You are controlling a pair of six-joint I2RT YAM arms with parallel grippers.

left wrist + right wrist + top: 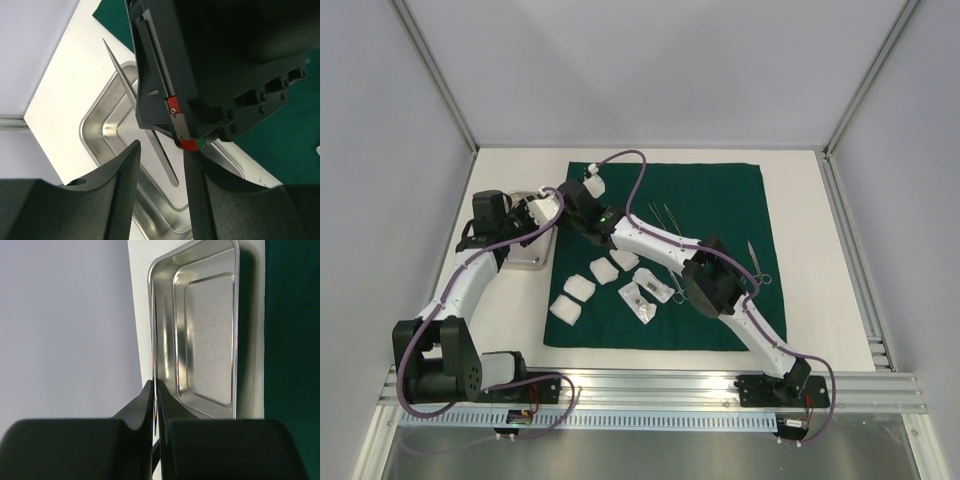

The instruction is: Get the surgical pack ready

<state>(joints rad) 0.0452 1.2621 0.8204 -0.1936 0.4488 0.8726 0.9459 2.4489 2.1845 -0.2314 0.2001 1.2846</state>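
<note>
The dark green cloth point(720, 200) lies spread flat on the table. Several white gauze squares point(580, 287) and slim metal instruments point(665, 215) rest on it. The shiny steel tray point(525, 262) sits just off the cloth's left edge. My right gripper point(154, 385) is shut on a slim metal instrument point(154, 340), holding it edge-on over the tray's point(235, 315) rim. In the left wrist view this pointed instrument point(120, 70) slants across the tray point(100, 125). My left gripper point(161, 148) is open high above the tray, its fingers either side of the instrument's lower end without touching it.
A pair of scissors point(758, 265) lies at the cloth's right edge and a white packet point(642, 300) near its middle. The right arm point(720, 280) stretches diagonally over the cloth. White walls and aluminium frame posts point(435, 70) enclose the table.
</note>
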